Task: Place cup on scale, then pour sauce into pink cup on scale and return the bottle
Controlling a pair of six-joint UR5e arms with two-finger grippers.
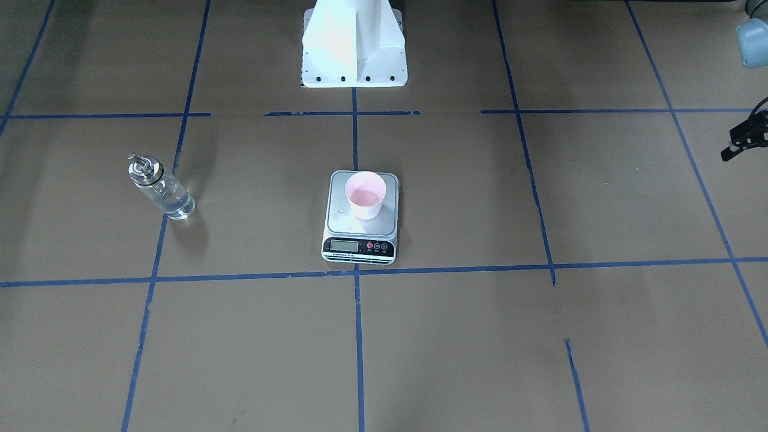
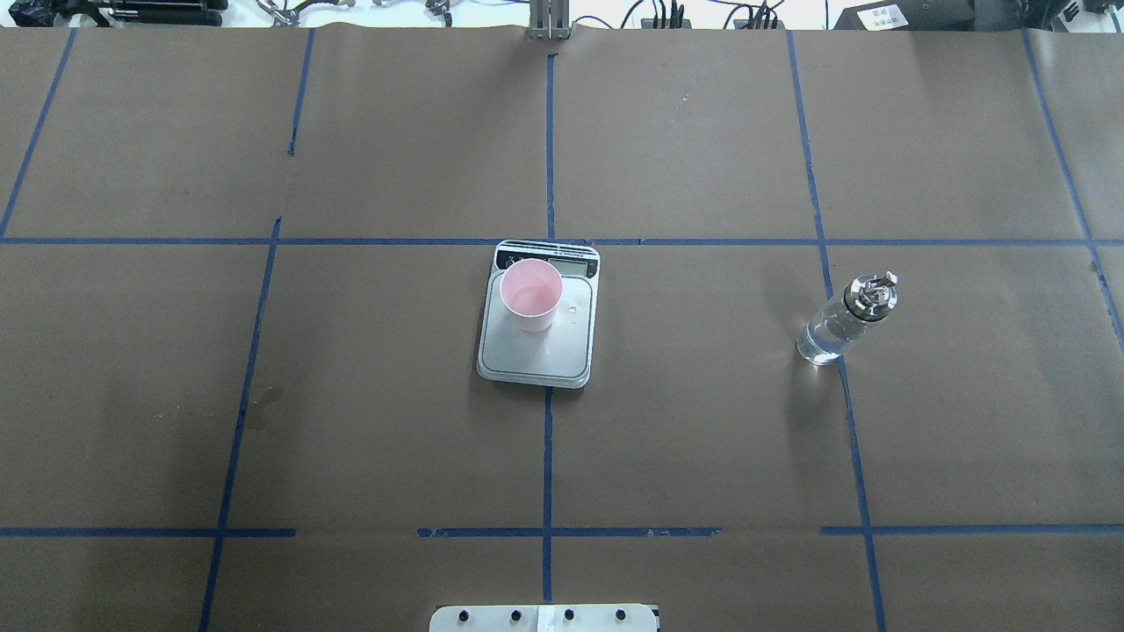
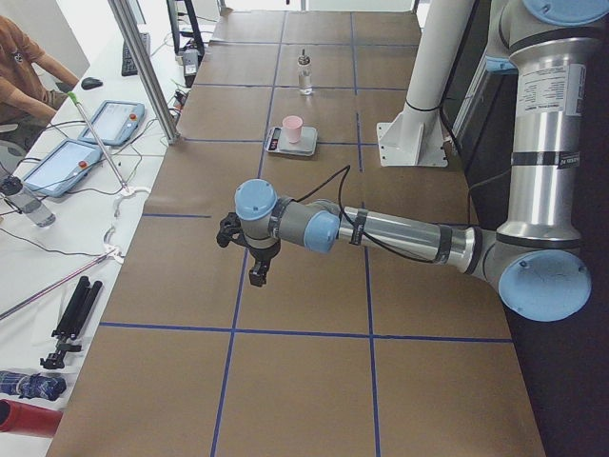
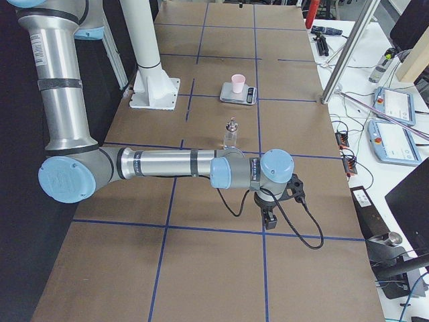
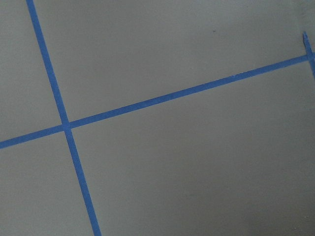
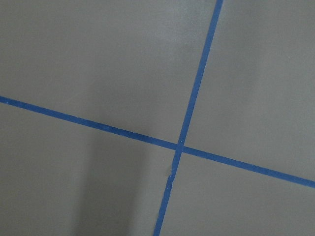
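The pale pink cup (image 1: pixel 365 195) stands upright on the scale (image 1: pixel 348 227) at the table's middle, towards the display end of the platform. Both also show in the overhead view, the cup (image 2: pixel 530 294) on the scale (image 2: pixel 536 358). The clear glass bottle (image 2: pixel 845 318) with its silver spout stands upright on the table on my right side, apart from the scale, with clear sauce in it. My left gripper (image 3: pixel 257 278) hangs over bare table far off near the left end. My right gripper (image 4: pixel 270 223) hangs far off near the right end. Both are open.
The table is brown paper with a grid of blue tape lines. The white robot base (image 1: pixel 354 48) stands behind the scale. Both wrist views show only paper and tape. Tablets and cables lie on side benches beyond the table's far edge.
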